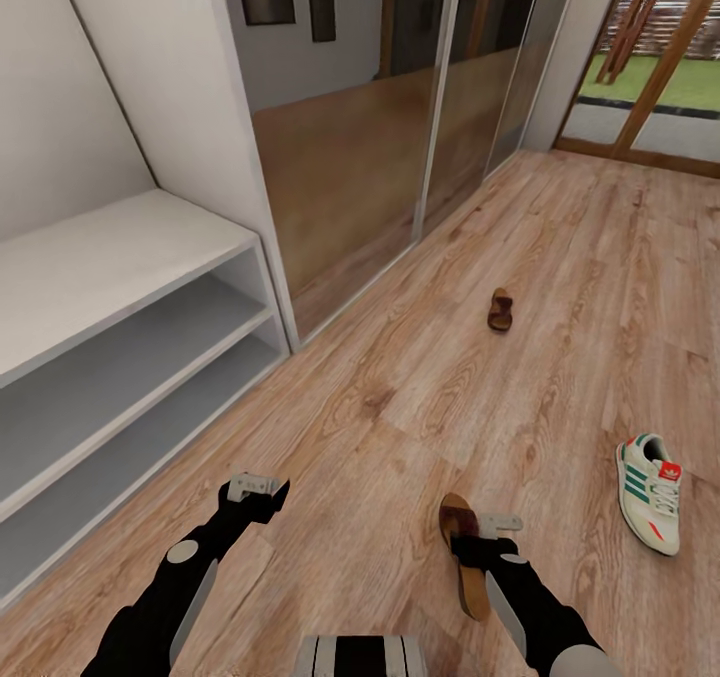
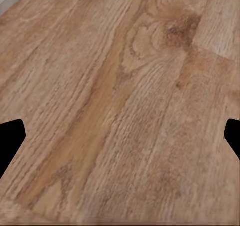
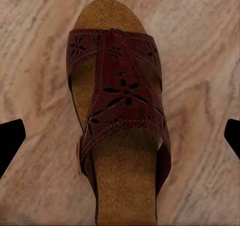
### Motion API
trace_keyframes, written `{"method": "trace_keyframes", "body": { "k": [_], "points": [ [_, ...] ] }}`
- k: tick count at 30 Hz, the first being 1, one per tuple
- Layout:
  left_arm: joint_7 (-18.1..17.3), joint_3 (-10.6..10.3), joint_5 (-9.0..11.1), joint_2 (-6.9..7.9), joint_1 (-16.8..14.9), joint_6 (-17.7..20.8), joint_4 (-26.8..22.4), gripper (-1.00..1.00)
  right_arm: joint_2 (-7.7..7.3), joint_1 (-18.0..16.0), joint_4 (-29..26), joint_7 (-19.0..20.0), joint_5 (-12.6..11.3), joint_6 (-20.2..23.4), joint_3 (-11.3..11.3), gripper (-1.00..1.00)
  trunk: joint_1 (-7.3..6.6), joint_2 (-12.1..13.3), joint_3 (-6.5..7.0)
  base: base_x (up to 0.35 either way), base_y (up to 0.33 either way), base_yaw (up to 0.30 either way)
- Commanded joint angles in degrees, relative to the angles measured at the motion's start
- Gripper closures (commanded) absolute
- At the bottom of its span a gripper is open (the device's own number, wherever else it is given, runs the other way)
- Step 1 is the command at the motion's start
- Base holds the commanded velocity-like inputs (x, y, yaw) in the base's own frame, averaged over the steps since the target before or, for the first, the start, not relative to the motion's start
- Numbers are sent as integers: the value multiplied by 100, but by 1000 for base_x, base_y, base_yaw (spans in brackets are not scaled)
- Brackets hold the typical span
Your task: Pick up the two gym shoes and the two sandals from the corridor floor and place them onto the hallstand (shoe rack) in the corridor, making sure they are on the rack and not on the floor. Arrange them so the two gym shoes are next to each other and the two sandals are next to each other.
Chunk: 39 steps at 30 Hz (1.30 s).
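One dark red-brown sandal (image 1: 462, 555) lies on the wood floor (image 1: 400, 407) close in front of me. My right gripper (image 1: 482, 535) hangs over its strap, open. In the right wrist view the sandal (image 3: 117, 111) lies between the two spread fingertips (image 3: 11, 141) of that gripper (image 3: 120, 141). The other sandal (image 1: 500, 310) lies farther off, mid-floor. A white gym shoe (image 1: 650, 492) with green stripes lies to the right. My left gripper (image 1: 256, 487) is open over bare floor (image 2: 120, 86). The pale-grey hallstand (image 1: 110, 287) with two open tiers stands at the left.
Mirrored sliding doors (image 1: 400, 107) run along the wall beyond the hallstand. A glazed door (image 1: 660, 87) to a lawn closes the corridor's far end. Open floor stretches between the hallstand and the shoes.
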Motion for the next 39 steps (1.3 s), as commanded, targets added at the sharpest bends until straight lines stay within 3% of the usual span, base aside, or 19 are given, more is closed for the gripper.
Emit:
{"method": "trace_keyframes", "body": {
  "k": [1,13,36,39],
  "points": [
    [-10,-6,-3,4,-1,16,-6,-100,1,0,-13,-29,-33,31,8,-100,1,-3,-27,0,0,0],
    [-10,-2,-3,7,-1,16,-6,-100,6,0,-74,-33,-24,48,15,-100,32,-19,-311,0,0,0],
    [-10,-6,-3,-11,-1,10,-9,-100,10,0,-90,-21,-41,14,25,-100,91,-50,-1017,0,0,0],
    [-10,-10,-3,-12,-1,2,-7,-100,6,0,-88,-21,-34,-130,25,-100,91,-50,-1036,0,0,0]
  ]
}}
